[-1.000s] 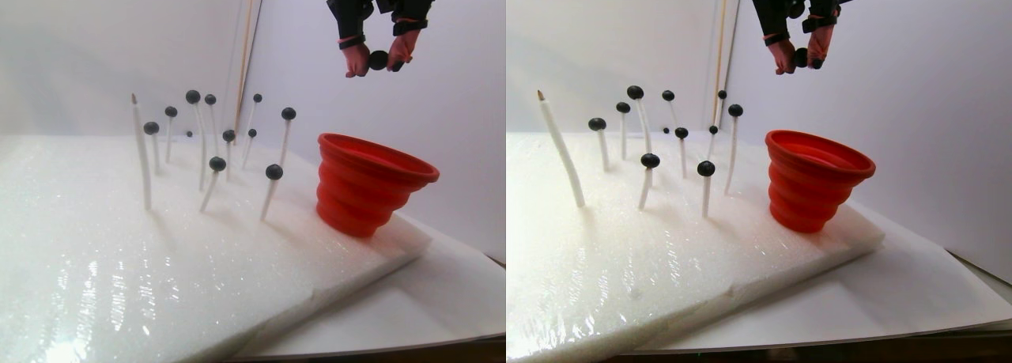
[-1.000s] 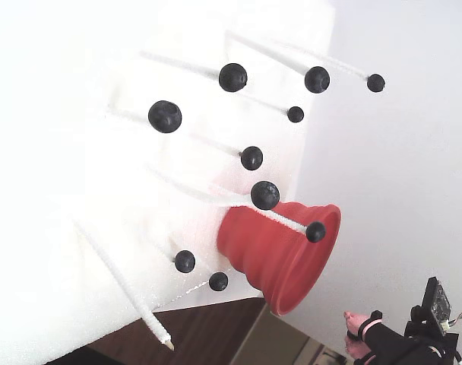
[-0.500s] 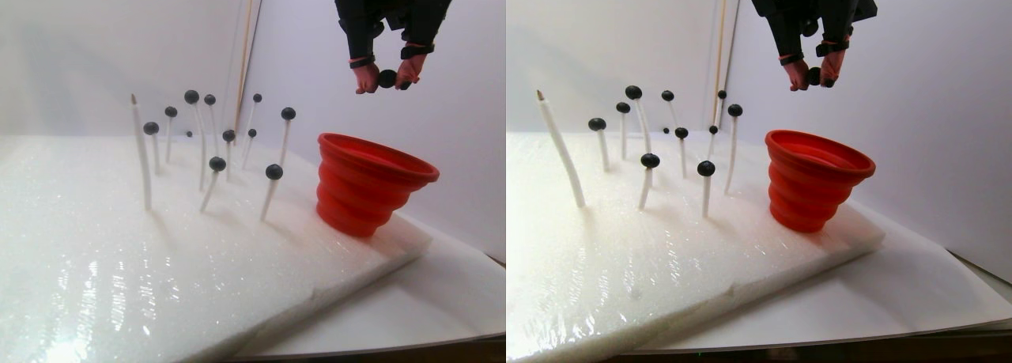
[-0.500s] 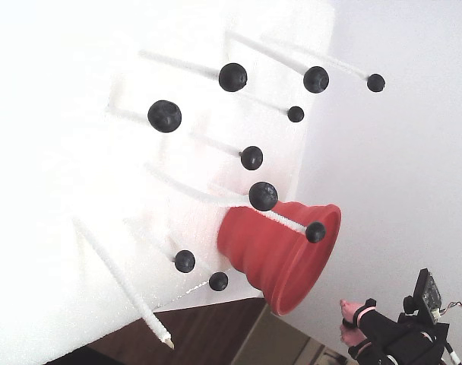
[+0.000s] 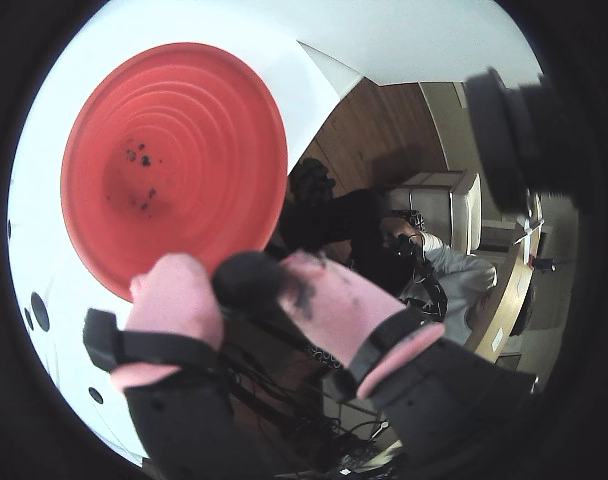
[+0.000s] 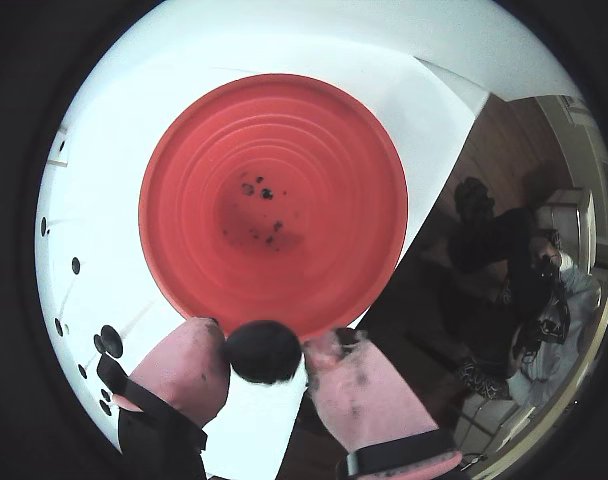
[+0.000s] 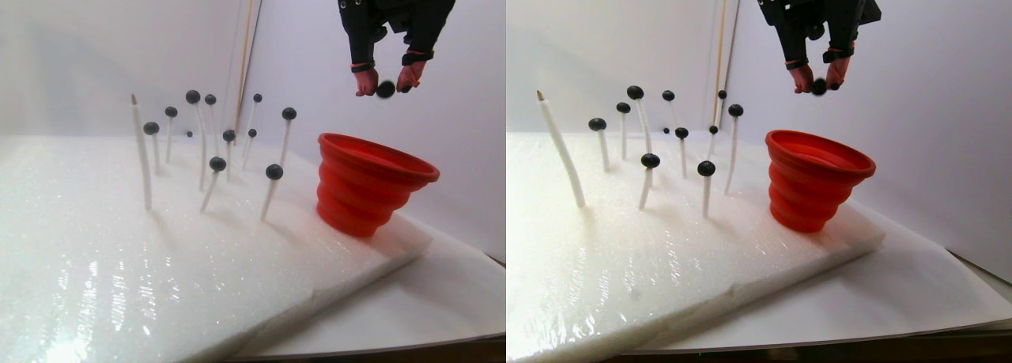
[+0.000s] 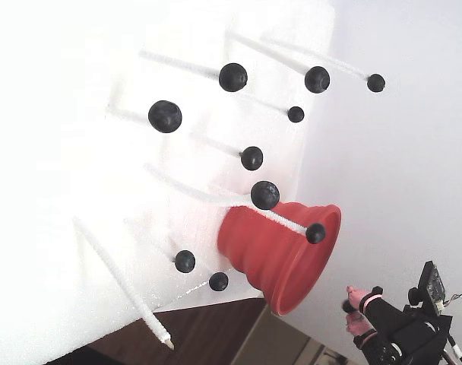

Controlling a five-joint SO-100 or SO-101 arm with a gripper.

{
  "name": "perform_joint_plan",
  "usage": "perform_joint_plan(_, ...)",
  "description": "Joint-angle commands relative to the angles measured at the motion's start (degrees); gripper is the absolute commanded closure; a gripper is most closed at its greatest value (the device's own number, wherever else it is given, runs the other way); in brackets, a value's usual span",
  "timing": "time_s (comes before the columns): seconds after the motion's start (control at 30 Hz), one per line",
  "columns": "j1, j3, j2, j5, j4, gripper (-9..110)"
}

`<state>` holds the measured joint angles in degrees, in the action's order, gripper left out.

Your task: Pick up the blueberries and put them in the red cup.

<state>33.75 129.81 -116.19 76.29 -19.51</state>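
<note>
Your gripper (image 6: 266, 350) pinches one blueberry (image 6: 264, 349) between its pink pads. The red cup (image 6: 274, 205) sits on the foam below, and the berry hangs over its near rim, not centre.

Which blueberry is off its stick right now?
The blueberry pinched between the gripper's pink fingertips, above the red cup. All other blueberries still sit atop white sticks.

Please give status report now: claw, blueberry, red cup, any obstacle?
Claw shut on one blueberry, hanging above red cup. Cup upright, no whole berries inside. Nothing between claw and cup.
</note>
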Motion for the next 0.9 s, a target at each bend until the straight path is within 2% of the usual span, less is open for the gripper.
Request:
perform_joint_plan(0.0, 2.90, -5.19, -0.44, -0.62, 1.41, 84)
perform_joint_plan(0.53, -2.64, -2.81, -2.90, -0.44, 1.14, 85)
perform_joint_plan(0.87, -6.59, -2.29, -7.65, -1.14, -3.43, 85)
